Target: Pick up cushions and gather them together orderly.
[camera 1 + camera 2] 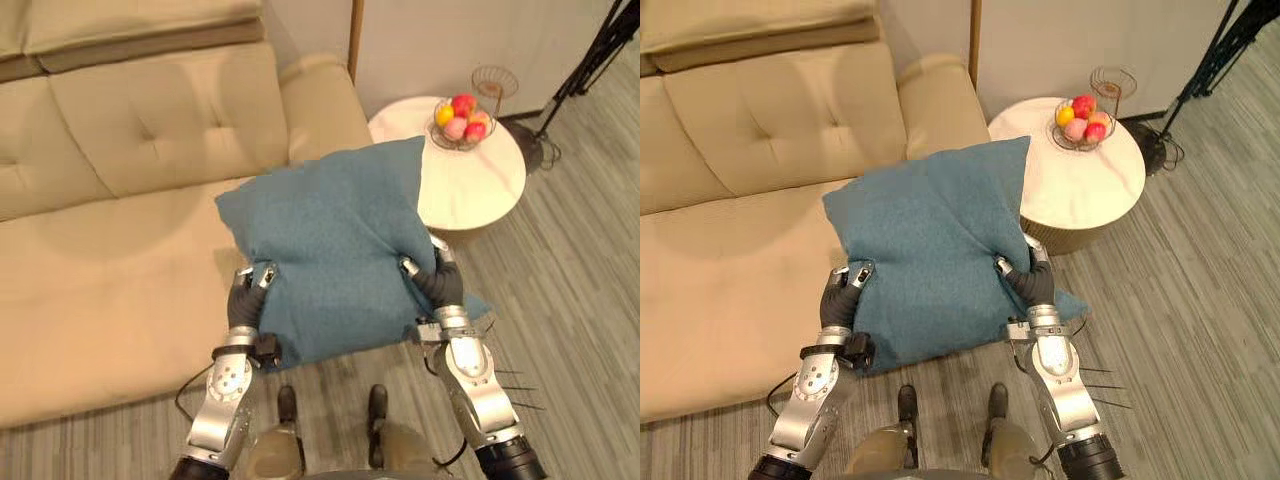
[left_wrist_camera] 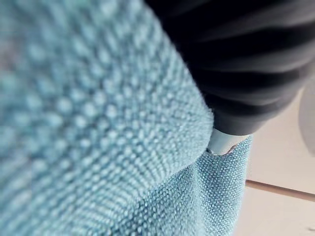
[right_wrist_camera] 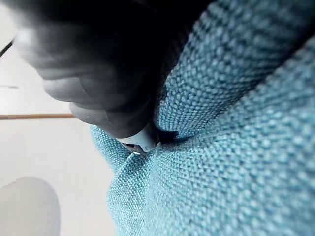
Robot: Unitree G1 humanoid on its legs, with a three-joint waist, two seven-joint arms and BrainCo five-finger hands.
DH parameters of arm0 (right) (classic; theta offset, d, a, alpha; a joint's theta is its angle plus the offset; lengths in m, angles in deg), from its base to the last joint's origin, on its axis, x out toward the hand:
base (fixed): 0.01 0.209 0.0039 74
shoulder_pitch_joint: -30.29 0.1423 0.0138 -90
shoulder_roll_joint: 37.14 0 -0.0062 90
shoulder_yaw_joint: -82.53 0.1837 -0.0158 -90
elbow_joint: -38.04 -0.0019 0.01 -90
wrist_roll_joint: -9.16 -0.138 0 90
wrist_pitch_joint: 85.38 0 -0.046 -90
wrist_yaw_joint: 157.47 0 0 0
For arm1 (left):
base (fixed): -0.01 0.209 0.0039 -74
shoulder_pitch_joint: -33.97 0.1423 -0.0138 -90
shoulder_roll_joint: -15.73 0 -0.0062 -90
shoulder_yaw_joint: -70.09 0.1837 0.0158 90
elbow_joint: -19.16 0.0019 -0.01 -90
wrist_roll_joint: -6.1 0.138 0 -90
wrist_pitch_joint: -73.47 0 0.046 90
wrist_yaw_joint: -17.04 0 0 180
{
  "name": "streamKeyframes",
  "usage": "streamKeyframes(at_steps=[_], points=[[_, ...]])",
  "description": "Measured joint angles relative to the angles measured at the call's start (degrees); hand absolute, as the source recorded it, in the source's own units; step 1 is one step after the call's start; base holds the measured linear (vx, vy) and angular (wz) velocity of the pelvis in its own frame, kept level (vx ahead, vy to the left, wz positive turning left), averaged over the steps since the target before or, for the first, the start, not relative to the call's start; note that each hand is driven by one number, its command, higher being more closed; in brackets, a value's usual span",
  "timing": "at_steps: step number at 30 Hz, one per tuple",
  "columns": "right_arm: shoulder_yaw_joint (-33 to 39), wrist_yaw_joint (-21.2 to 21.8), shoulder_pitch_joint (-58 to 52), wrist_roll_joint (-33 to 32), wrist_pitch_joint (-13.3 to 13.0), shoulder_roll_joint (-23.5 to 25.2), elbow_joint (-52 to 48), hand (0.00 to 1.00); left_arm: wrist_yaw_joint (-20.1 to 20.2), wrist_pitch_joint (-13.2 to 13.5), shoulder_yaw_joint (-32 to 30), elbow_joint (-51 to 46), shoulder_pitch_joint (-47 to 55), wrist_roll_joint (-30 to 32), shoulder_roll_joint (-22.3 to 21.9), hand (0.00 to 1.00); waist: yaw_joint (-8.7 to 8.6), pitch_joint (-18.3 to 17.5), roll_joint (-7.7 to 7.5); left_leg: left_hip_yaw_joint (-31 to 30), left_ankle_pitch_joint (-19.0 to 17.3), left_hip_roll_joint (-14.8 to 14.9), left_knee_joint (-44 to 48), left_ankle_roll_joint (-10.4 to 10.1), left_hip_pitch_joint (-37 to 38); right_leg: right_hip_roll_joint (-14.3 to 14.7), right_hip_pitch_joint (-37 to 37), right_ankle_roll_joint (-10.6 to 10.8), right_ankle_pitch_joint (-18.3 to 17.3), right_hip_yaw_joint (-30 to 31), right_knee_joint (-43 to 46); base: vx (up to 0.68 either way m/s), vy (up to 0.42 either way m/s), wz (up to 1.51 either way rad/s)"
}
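Note:
A blue woven cushion [image 1: 335, 250] is held up between both hands, above the front edge of the beige sofa [image 1: 110, 270] and the floor. My left hand [image 1: 247, 292] grips its lower left edge, fingers curled over the fabric. On the lower right side my right hand [image 1: 437, 275] pinches the cloth, which bunches around its fingers. The same cushion [image 1: 930, 250] shows with the left hand [image 1: 843, 296] and right hand [image 1: 1029, 277]. Close up, blue weave [image 2: 98, 128] presses against the left hand's dark cover [image 2: 246, 64], and the cushion [image 3: 231, 147] folds around the right hand [image 3: 98, 73].
A round white side table [image 1: 470, 180] stands right of the sofa, carrying a wire basket of fruit [image 1: 462, 120]. A black tripod leg [image 1: 585, 60] stands at the far right on the grey plank floor [image 1: 570, 300]. The sofa armrest [image 1: 320, 100] lies behind the cushion.

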Motion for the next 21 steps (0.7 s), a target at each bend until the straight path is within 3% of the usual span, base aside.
streamKeyframes(at_steps=[1, 3, 4, 5, 6, 7, 8, 9, 10, 11, 12, 13, 15, 21], points=[[-0.19, -0.01, -0.22, 0.79, -0.45, 0.43, 0.92, 1.00, 0.00, 0.05, 0.01, -0.04, 0.60, 0.18, -0.11, 1.00, -0.15, -0.29, -0.30, -2.50, 0.23, -1.03, 0.90, -0.29, -0.01, 0.11, 0.72, -0.18, -2.83, 1.24, 6.46, -0.08, -0.117, 1.10], [-0.98, -0.03, 0.30, 1.67, -0.67, 0.26, 2.00, 1.00, -0.04, 0.18, -0.25, -0.06, 1.57, 0.18, -0.30, 1.00, 1.62, -2.01, -0.54, -4.23, 0.93, -1.85, 2.03, -1.18, -2.64, 0.40, 1.61, -0.45, -4.98, 1.41, 3.49, -0.09, -0.165, 0.69], [-1.42, -0.03, 0.83, 1.94, -0.80, -0.10, 2.01, 1.00, -0.04, 0.39, -0.58, -0.14, 1.92, 0.17, -0.59, 1.00, 2.86, -3.48, 0.66, -6.32, 2.72, -1.89, 1.96, -1.66, -5.97, 1.11, 2.10, -1.28, -5.76, 0.21, -1.90, -0.19, -0.184, 0.84], [-1.52, -0.22, 2.09, 1.96, -0.95, -0.92, 2.76, 1.00, -0.10, 0.43, -0.71, -0.20, 1.88, 0.15, -1.55, 1.00, 2.88, -3.56, 3.40, -9.29, 4.95, -0.46, 1.69, -2.55, -8.75, 3.04, 1.70, -1.93, -4.15, -2.33, -4.47, -0.23, -0.143, 0.92], [-1.69, -0.36, 2.99, 1.95, -0.94, -1.41, 4.17, 1.00, -0.20, 0.43, -0.78, -0.23, 2.01, 0.11, -2.07, 1.00, 3.08, -3.64, 4.36, -10.86, 6.80, 0.46, 0.60, -3.32, -9.64, 4.00, 1.07, -2.60, -3.49, -3.99, -4.72, -0.20, -0.137, 0.79], [-1.82, -0.37, 3.62, 1.95, -0.90, -1.57, 5.48, 1.00, -0.28, 0.40, -0.79, -0.22, 2.17, -0.02, -2.26, 1.00, 3.07, -3.66, 4.76, -11.36, 8.54, 1.16, -0.52, -4.04, -9.80, 4.46, 1.06, -2.96, -3.33, -5.30, -4.54, -0.22, -0.155, 0.87], [-1.74, -0.75, 4.45, 1.94, -0.83, -1.74, 7.70, 1.00, -0.27, 0.36, -0.59, -0.28, 1.98, -0.47, -2.65, 1.00, 2.87, -3.62, 5.05, -11.12, 14.25, 1.67, -4.14, -4.65, -9.84, 5.14, 1.19, -4.16, -2.67, -7.88, -4.49, -0.25, -0.112, 1.07], [-1.51, -1.26, 4.84, 1.95, -0.82, -2.01, 8.79, 1.00, -0.23, 0.35, -0.21, -0.37, 1.76, -0.53, -2.85, 1.00, 2.73, -3.63, 5.00, -8.86, 17.37, 1.47, -7.49, -7.42, -9.70, 4.09, 1.23, -5.12, -2.03, -10.67, -5.77, -0.31, -0.081, 1.37], [-0.66, -1.50, 4.76, 1.97, -0.68, -2.10, 9.31, 1.00, -0.19, 0.33, 0.95, -0.39, 1.69, -0.55, -2.81, 1.00, 2.39, -3.58, 4.47, -0.83, 11.30, 0.98, -0.67, -2.92, -11.81, 2.34, 1.27, -5.46, -0.72, -13.85, -6.89, -0.25, -0.018, 1.19], [-0.55, -1.68, 4.53, 1.97, -0.66, -2.13, 9.32, 1.00, -0.16, 0.34, 1.42, -0.38, 1.70, -0.56, -2.74, 1.00, 2.07, -3.48, 3.82, 2.78, 8.08, 0.10, 4.05, 1.13, -12.78, 0.83, 1.18, -5.27, -0.09, -15.11, -7.32, -0.19, -0.023, 1.24], [-0.55, -1.76, 4.28, 2.00, -0.61, -2.13, 9.31, 1.00, -0.10, 0.34, 1.50, -0.35, 1.89, -0.59, -2.69, 1.00, 1.07, -3.20, 2.83, 7.08, 3.35, -0.53, 11.30, 2.24, -12.35, -1.31, 1.28, -4.55, 0.96, -16.29, -8.25, -0.16, -0.011, 0.95], [-0.55, -1.76, 4.20, 2.03, -0.60, -2.15, 9.31, 1.00, -0.01, 0.35, 1.52, -0.32, 2.00, -0.74, -2.76, 1.00, 1.12, -3.35, 3.09, 8.92, -0.76, 0.37, 12.05, -0.15, -9.57, -2.12, 1.34, -4.53, 1.88, -16.63, -9.65, -0.19, 0.052, 0.74], [-0.54, -1.75, 4.21, 2.04, -0.58, -2.06, 9.31, 1.00, 0.13, 0.49, 1.52, -0.25, 1.99, -1.10, -2.76, 1.00, 1.12, -3.83, 3.99, 8.96, -4.05, 0.94, 8.10, -0.50, -5.66, -2.08, 1.36, -3.62, 2.75, -16.89, -11.17, -0.13, 0.120, 0.29], [-0.10, -1.76, 3.95, 3.45, -0.30, 0.27, 9.30, 1.00, 0.24, 0.82, 1.60, 0.64, 2.32, -1.65, -1.90, 1.00, 1.43, -4.13, 3.50, 8.27, -3.72, -1.51, 6.04, 0.97, -5.13, -2.92, 4.80, -1.51, 8.21, -17.07, -17.58, -0.08, 0.138, 0.15]])
